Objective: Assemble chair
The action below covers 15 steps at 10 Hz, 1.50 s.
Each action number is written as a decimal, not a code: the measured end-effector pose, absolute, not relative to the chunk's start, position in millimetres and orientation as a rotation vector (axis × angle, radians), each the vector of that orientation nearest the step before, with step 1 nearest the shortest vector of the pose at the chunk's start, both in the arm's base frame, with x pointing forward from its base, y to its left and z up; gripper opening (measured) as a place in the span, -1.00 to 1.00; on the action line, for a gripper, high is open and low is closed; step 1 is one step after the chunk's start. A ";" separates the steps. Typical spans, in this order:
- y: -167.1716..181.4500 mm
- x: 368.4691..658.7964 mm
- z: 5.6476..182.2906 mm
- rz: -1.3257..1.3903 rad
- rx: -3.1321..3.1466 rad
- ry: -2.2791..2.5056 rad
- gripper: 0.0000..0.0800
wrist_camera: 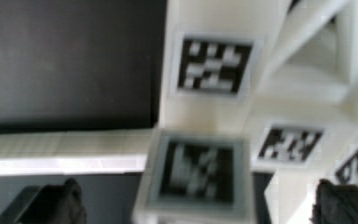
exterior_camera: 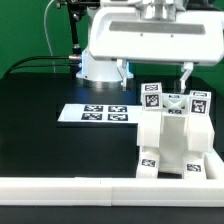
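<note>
Chair (exterior_camera: 172,135) stood against the rail (exterior_camera: 110,186)

The end effector (wrist_camera: 211,205) is seen spread wide above the tagged frame, nothing gripped; the rail presumably serves to brace the chair on the desk (exterior_camera: 50,140).

White tagged chair (exterior_camera: 172,135) upright (partly assembled) against rail.

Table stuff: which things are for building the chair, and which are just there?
For the job:
- white chair, partly built, with tags
- pincer, above the chair

Just there:
- marker board, flat on the table
- long white rail along the front
</note>
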<state>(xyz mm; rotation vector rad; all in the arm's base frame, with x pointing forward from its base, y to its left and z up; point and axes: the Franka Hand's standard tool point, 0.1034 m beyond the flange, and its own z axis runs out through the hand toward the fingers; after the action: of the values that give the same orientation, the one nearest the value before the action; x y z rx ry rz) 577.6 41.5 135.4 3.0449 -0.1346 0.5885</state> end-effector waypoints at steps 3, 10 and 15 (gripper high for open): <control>29.3 584.1 144.6 0.150 3.125 -0.207 0.62; 37.7 586.8 144.6 0.029 3.143 -0.340 0.62; 40.0 582.6 126.6 0.026 3.127 -0.334 0.62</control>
<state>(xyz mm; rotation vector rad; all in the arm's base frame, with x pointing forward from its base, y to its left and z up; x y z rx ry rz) 582.6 40.0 126.6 3.1271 -0.3337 0.0260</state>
